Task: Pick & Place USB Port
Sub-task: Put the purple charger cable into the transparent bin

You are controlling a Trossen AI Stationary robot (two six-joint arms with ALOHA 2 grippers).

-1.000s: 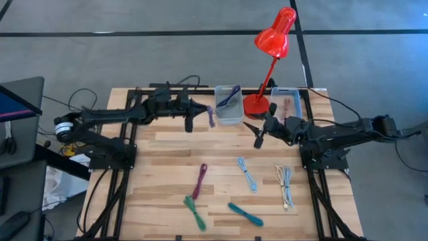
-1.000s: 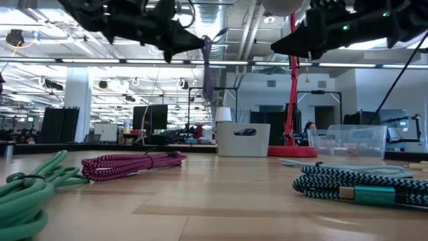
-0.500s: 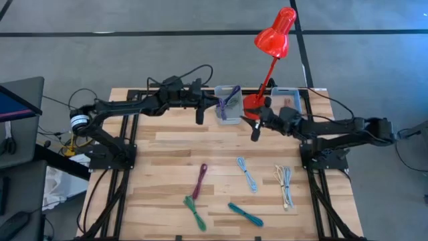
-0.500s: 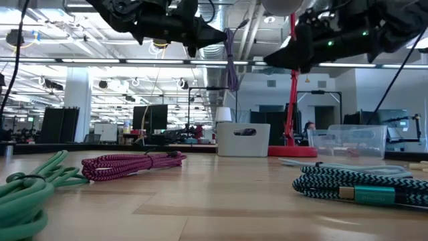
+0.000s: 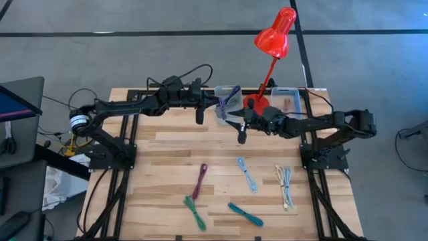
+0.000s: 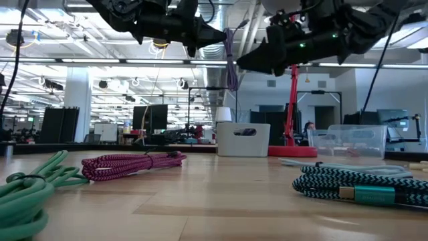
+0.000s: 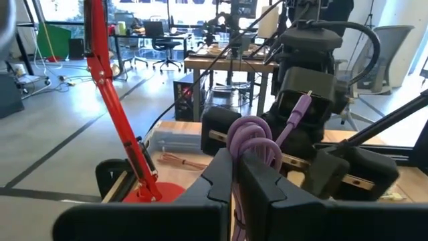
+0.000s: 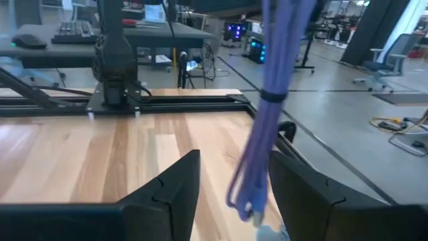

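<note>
My left gripper (image 5: pixel 215 106) is shut on a coiled purple USB cable (image 6: pixel 231 63), held high over the table's far middle beside a clear bin (image 5: pixel 231 115). The cable's looped top and plug show above the fingers in the left wrist view (image 7: pixel 251 136). My right gripper (image 5: pixel 241 132) is open, just right of the cable and pointing toward it. In the right wrist view the cable (image 8: pixel 269 107) hangs ahead of its spread fingers (image 8: pixel 175 184). I see no touch. My left gripper pinches the purple cable bundle between its two fingers just below the looped top (image 7: pixel 237 175). The fingers (image 6: pixel 200 35) lie level, coming from the table's left. The bundle hangs straight down below them, lifted clear of the table and bin, its lower end (image 6: pixel 233 86) free.
A second clear bin (image 5: pixel 286 102) and a red desk lamp (image 5: pixel 257 104) stand at the far edge. Loose on the near half lie a magenta cable (image 5: pixel 200 181), a green cable (image 5: pixel 194 213), a teal cable (image 5: pixel 245 214), a light blue cable (image 5: pixel 247 174) and a pale cable (image 5: pixel 285 185).
My left gripper has carried the purple cable toward the table's right and far edge, up to the bin, then held still; the cable stays hanging. My right gripper has moved toward the table's left, closing on the hanging cable.
</note>
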